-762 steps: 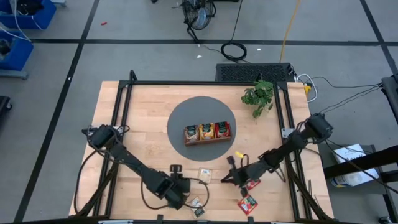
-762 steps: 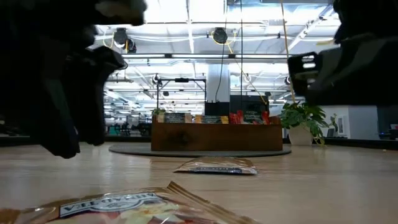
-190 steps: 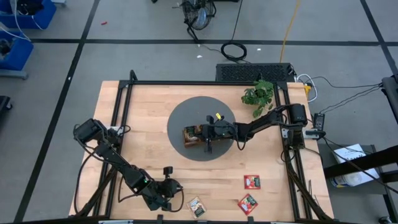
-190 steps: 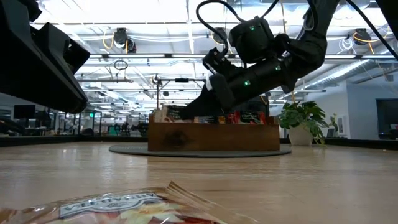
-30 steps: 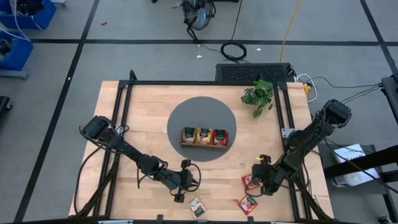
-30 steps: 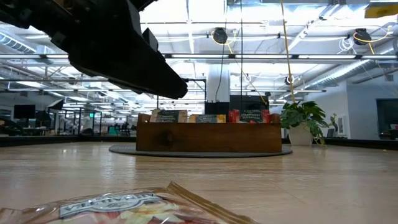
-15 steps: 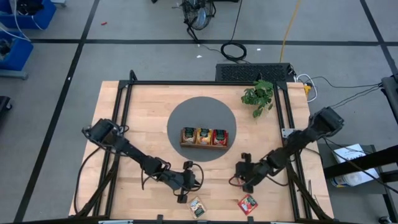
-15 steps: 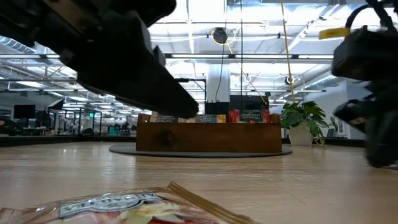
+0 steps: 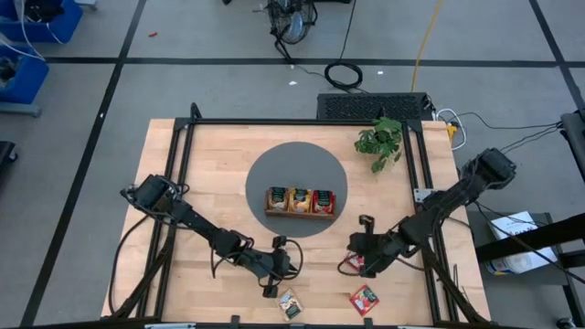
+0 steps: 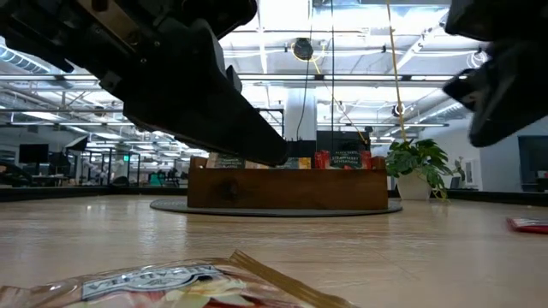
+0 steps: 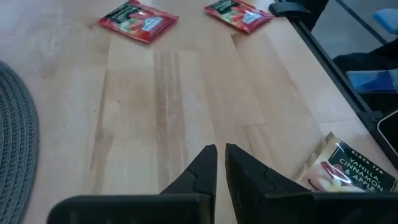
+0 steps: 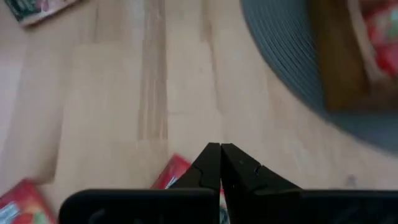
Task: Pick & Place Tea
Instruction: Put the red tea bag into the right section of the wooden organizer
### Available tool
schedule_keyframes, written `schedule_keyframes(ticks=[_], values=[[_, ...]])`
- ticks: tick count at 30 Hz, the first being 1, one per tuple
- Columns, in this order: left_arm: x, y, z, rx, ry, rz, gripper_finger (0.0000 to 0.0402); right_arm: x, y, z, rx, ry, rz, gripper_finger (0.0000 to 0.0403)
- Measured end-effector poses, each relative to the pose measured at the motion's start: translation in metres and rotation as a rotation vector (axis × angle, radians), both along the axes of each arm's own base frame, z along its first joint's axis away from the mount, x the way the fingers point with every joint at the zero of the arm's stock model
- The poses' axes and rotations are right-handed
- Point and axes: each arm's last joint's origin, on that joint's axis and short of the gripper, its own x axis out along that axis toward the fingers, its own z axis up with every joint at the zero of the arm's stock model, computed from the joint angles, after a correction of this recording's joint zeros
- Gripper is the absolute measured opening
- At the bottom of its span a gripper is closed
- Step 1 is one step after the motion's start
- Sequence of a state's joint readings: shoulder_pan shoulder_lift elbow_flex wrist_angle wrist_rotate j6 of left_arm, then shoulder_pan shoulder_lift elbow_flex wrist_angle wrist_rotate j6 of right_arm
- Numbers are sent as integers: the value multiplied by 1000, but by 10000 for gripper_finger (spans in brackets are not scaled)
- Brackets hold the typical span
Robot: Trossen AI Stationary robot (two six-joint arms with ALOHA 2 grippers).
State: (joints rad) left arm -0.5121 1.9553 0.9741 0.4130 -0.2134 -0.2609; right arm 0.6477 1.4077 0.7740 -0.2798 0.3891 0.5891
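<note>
- Looking straight down first: the left gripper [image 9: 291, 265] sits low over the near part of the table [image 9: 210, 155], just beside a pale tea packet [image 9: 290, 303]. The right gripper [image 9: 354, 254] hovers over a red tea packet [image 9: 347, 267], and a second red packet [image 9: 364, 299] lies near it by the table's near edge.
- Same view: the wooden tray [image 9: 302, 212] stands on the round grey mat [image 9: 297, 164] mid-table, with packets upright in all three compartments. A leafy plant [image 9: 379, 139] stands at the far right.
- Low view: the pale packet [image 10: 171, 287] fills the foreground, lying flat. The tray [image 10: 287, 190] is well behind it, packet tops showing above its wall, and the plant [image 10: 415, 175] is to its right. A red packet [image 10: 529, 225] lies at the right edge. Both arms are dark masses overhead, so I cannot read their fingers here.
- Left wrist view: the fingers [image 11: 205, 163] are drawn almost together with only a thin slit between them and nothing gripped. Two red packets [image 11: 138, 20] [image 11: 238, 14] lie ahead on bare wood, and the pale packet [image 11: 342, 174] is off to one side.
- Right wrist view: the fingers [image 12: 212, 163] are clenched tip to tip, empty. A red packet [image 12: 177, 177] lies on the table right under them, but I cannot tell whether they touch it.
</note>
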Motion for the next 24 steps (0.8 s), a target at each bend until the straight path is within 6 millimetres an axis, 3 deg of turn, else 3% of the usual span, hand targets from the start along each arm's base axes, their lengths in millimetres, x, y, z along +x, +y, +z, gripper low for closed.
schedule_keyframes(ticks=[3, 6, 13, 18, 24], values=[[0, 0, 0, -5, 6, 4, 37, -10, 2, 1, 42, 72, -63, 0], [-1, 0, -1, -3, 14, 5, 37, -19, 6, -11, 74, 183, -89, 0], [-1, 0, -2, -3, 20, 8, 37, -21, 16, -29, 78, 255, -94, 0], [-2, 0, -3, -26, 46, -8, 37, -12, 17, -46, 54, 281, -96, 0], [-2, -1, -3, -39, 52, -16, 37, 14, 21, -63, 87, 196, -30, 0]])
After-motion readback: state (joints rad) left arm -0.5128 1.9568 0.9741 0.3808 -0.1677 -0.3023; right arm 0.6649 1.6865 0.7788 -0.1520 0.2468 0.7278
